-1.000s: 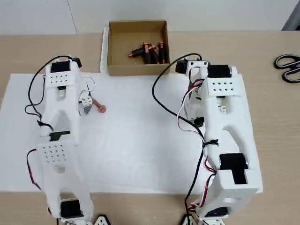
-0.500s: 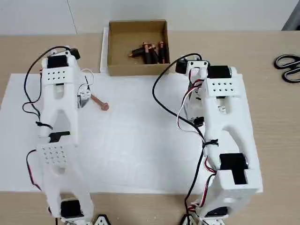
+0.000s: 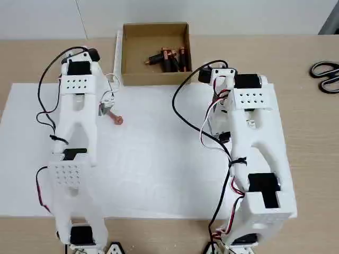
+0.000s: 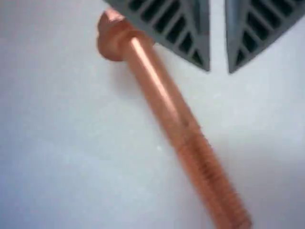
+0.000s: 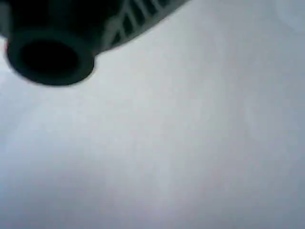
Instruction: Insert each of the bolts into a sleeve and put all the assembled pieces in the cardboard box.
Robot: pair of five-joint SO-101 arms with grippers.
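A copper bolt lies flat on the white sheet. Just beside its head hover the grey fingertips of my left gripper, a narrow gap apart with nothing between them. My right gripper is tucked under its arm at the sheet's far right side, and a black sleeve sits in it, its hollow end facing the right wrist camera. The cardboard box stands behind the sheet with several assembled pieces inside.
Black scissors lie on the wooden table at the far right. The white sheet covers the middle of the table, with open room between the two arms.
The left arm's wrist has swung toward the back and then right, closer to the box. The bolt has stayed nearly where it was. The right arm has not moved.
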